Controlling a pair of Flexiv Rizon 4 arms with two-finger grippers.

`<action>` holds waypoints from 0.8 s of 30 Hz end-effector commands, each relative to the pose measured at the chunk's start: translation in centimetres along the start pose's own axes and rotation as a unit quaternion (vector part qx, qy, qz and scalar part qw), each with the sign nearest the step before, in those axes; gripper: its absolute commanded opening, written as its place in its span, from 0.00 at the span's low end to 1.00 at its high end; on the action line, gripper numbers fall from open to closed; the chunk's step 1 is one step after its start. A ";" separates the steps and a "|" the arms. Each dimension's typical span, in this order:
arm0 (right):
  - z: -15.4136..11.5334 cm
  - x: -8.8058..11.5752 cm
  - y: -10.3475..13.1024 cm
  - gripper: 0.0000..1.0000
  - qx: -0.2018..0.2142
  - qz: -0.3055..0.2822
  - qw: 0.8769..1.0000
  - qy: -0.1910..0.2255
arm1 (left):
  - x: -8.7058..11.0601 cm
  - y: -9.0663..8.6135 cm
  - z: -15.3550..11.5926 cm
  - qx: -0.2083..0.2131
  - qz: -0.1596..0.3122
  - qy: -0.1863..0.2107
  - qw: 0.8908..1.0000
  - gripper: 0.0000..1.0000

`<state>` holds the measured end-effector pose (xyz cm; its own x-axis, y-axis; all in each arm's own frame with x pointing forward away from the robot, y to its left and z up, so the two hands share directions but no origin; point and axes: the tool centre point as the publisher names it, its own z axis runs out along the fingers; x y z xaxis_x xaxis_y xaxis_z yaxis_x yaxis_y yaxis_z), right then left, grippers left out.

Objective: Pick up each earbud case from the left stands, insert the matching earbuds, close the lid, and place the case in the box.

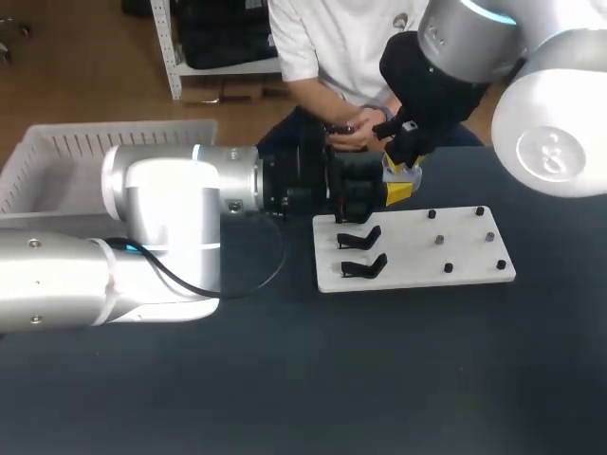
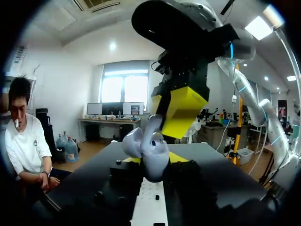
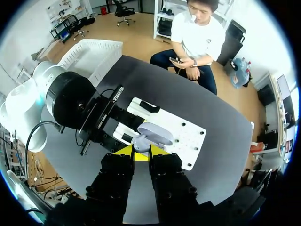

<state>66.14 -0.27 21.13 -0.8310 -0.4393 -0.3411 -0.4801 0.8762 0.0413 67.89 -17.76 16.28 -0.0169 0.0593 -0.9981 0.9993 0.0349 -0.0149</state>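
Earbud case (image 2: 149, 155) comes first: we hold it in our left gripper (image 2: 157, 160), whose two yellow tips press its sides from opposite flanks. It hangs clear of the dark matte table (image 1: 379, 379), just past the middle of the white board's far edge. The case is a smooth, rounded pebble of pale lilac-grey plastic with a soft sheen. Its domed lid is swung open and tilted to one side, and in the right wrist view it shows as a shallow oval shell.

Our right gripper (image 3: 141, 151) comes down from above with its blocky yellow tips drawn narrow. They pinch a small pale earbud (image 3: 140, 142) right at the mouth of the open case. In the left wrist view the earbud's slim, glossy stem slants from that gripper down into the case. We cannot tell whether it is fully seated.

The board is a flat, hard-edged rectangle. On its left half stand two black stands (image 1: 360, 237), thin and angular. Small dark round pegs dot its right half.

The box (image 1: 57, 142) is a white plastic basket with ribbed, slatted walls. It sits at the table's far left corner, well apart from both grippers, behind our left arm's smooth silver joint.
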 end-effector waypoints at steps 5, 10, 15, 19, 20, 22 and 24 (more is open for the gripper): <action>-0.2 0.0 0.3 0.00 0.003 0.002 1.000 -0.001 | 0.1 -0.1 0.0 -0.003 0.002 -0.004 1.000 0.00; -0.3 0.1 0.3 0.00 0.004 0.002 1.000 -0.001 | 0.1 -0.1 0.0 -0.003 0.002 -0.004 1.000 0.00; 0.0 0.3 0.3 0.00 0.004 0.003 1.000 0.003 | 0.1 -0.1 0.0 -0.003 0.002 -0.004 1.000 0.00; 0.0 0.3 0.4 0.00 0.004 0.002 1.000 0.005 | 0.1 -0.1 0.0 -0.003 0.002 -0.004 1.000 0.00; 0.1 0.3 0.4 0.00 0.003 0.002 1.000 0.006 | 0.1 -0.1 0.0 -0.003 0.002 -0.004 1.000 0.00; 0.2 0.3 0.4 0.00 0.003 0.002 1.000 0.007 | 0.1 -0.1 0.0 -0.003 0.002 -0.004 1.000 0.00; 0.2 0.3 0.4 0.00 0.003 0.001 1.000 0.008 | 0.1 -0.1 0.0 -0.003 0.002 -0.004 1.000 0.00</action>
<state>65.64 -0.14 20.94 -0.8350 -0.4412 -0.3289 -0.4782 0.8774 0.0371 67.90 -17.76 16.28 -0.0169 0.0593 -0.9981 0.9993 0.0350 -0.0149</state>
